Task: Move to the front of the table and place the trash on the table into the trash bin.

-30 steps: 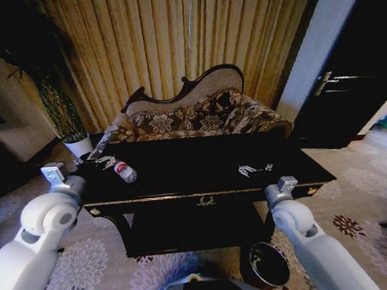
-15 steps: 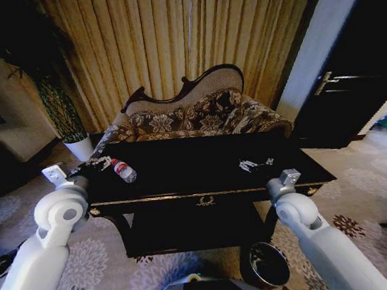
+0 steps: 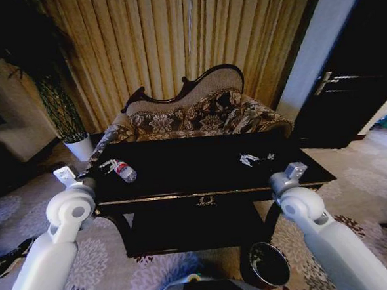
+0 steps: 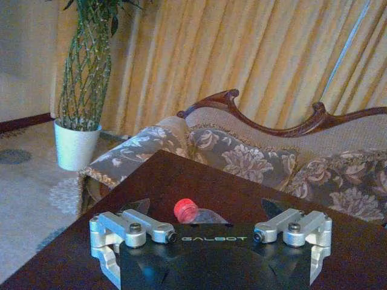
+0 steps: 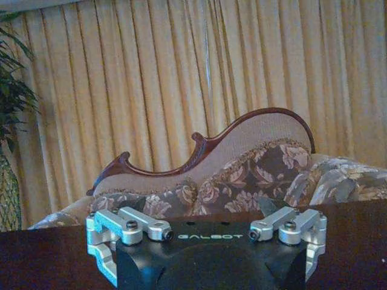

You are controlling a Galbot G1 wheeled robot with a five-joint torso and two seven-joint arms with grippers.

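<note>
The dark glossy table (image 3: 183, 185) stands right in front of me, its gold emblem facing me. A clear bottle (image 3: 124, 171) with a red cap (image 4: 185, 210) lies on its left part. The dark trash bin (image 3: 270, 264) stands on the carpet by the table's front right leg. My left gripper (image 4: 205, 208) hovers open at the table's left end, the bottle cap just beyond its fingers. My right gripper (image 5: 205, 208) is open and empty above the right part of the table.
A carved floral sofa (image 3: 192, 115) stands close behind the table, in front of gold curtains. A white plant pot (image 3: 79, 146) sits at the back left. A dark door (image 3: 347, 83) is at the right. Patterned carpet lies on both sides of the table.
The right gripper has risen and the left one has sunk, the left wrist drifting right toward the bottle. The bottle and bin have stayed put.
</note>
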